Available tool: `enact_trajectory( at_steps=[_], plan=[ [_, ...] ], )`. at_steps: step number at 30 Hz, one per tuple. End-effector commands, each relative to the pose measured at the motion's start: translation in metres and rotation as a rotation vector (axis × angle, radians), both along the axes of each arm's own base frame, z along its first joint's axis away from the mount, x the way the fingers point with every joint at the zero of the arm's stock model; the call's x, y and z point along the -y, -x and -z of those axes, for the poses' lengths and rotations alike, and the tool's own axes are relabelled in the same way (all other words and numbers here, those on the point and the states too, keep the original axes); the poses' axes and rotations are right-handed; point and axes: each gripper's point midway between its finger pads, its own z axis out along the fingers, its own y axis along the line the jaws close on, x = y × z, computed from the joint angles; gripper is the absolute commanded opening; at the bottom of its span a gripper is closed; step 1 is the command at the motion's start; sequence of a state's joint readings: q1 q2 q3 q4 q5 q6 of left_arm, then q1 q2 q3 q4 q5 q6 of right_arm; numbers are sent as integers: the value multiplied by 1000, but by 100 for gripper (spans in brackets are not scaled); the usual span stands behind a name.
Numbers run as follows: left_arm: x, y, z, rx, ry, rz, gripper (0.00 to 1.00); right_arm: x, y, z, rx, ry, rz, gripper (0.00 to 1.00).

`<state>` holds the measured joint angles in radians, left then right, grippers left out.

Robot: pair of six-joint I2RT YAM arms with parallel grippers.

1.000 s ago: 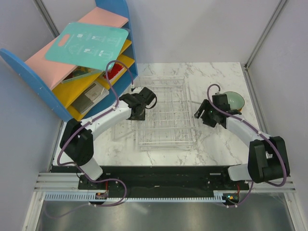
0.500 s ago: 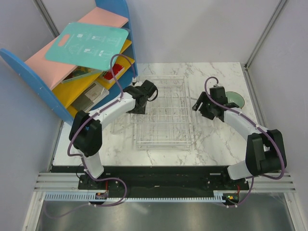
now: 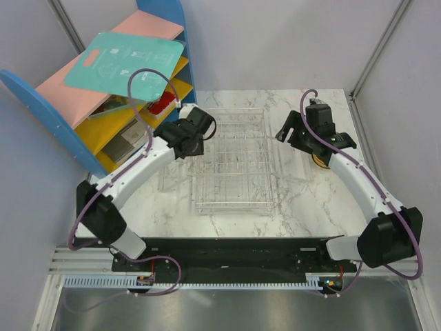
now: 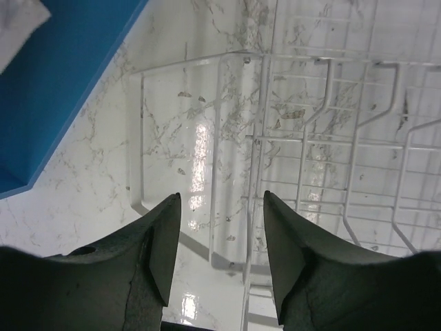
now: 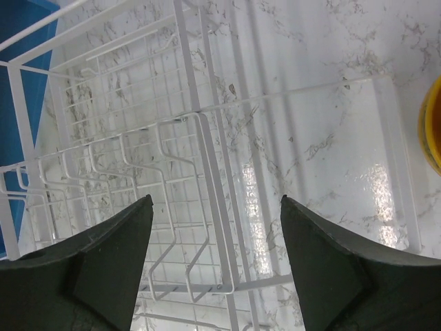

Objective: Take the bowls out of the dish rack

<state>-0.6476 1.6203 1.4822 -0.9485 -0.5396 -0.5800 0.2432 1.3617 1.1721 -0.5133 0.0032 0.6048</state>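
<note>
The white wire dish rack (image 3: 236,205) sits mid-table, and I see no bowl inside it. My left gripper (image 3: 187,143) hovers open over the rack's left rim; in the left wrist view the left gripper (image 4: 221,195) has nothing between its fingers above the dish rack (image 4: 256,141). My right gripper (image 3: 288,134) hangs open over the rack's right rim; the wrist view shows the right gripper (image 5: 216,199) empty above the dish rack (image 5: 200,117). One orange bowl (image 3: 320,161) peeks out from under the right arm, its rim (image 5: 433,131) at the right wrist view's right edge. The other bowls are hidden.
A blue-and-yellow shelf unit (image 3: 169,17) stands at the back left, close to the left arm, with a teal board (image 3: 127,62) on top. Grey walls close in the marble table (image 3: 303,207) on the left, back and right.
Both arms have risen higher above the rack. The right arm now covers the mint green bowl beside the rack. Both grippers have opened a little wider.
</note>
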Motion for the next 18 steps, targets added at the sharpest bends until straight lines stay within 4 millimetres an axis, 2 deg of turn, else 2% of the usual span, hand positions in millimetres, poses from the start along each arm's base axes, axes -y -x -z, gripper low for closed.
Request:
enact_trajectory(
  at_steps=[1, 3, 4, 5, 6, 7, 8, 9, 10, 11, 12, 13, 14, 16, 17, 18],
  plan=[
    [-16, 5, -60, 166, 69, -59, 59, 7, 8, -24, 42, 16, 12, 82],
    [-22, 8, -78, 215, 79, -57, 58, 5, 12, -28, 50, 3, -1, 82],
    [-23, 9, -84, 230, 92, -54, 58, 0, 14, -37, 82, -16, -37, 82],
    [-25, 15, -98, 265, 125, -51, 58, -4, 16, -40, 101, -24, -63, 82],
    [-23, 15, -102, 288, 148, -33, 58, -7, 20, -39, 110, -32, -93, 82],
    [-16, 18, -105, 288, 193, 12, 58, -12, 25, -52, 162, -41, -146, 82],
    [-11, 22, -110, 303, 231, 47, 57, -14, 28, -55, 185, -45, -168, 82],
    [-8, 27, -116, 338, 273, 90, 57, -14, 34, -49, 185, -45, -187, 82],
    [-1, 35, -120, 345, 331, 134, 57, -16, 41, -61, 235, -52, -208, 82],
    [0, 40, -121, 359, 360, 151, 57, -15, 48, -54, 233, -51, -224, 82],
    [-2, 50, -122, 389, 396, 169, 57, -15, 52, -56, 255, -54, -223, 83],
    [-2, 56, -121, 390, 420, 183, 57, -11, 60, -71, 328, -61, -216, 84],
    [-3, 61, -120, 392, 441, 179, 57, -8, 63, -72, 348, -68, -192, 85],
    [-4, 78, -114, 384, 481, 223, 57, -4, 75, -69, 391, -75, -181, 85],
    [-5, 84, -106, 367, 482, 232, 57, -2, 78, -61, 383, -79, -172, 85],
    [-7, 91, -109, 380, 501, 246, 57, -2, 81, -63, 399, -85, -169, 85]
  ],
)
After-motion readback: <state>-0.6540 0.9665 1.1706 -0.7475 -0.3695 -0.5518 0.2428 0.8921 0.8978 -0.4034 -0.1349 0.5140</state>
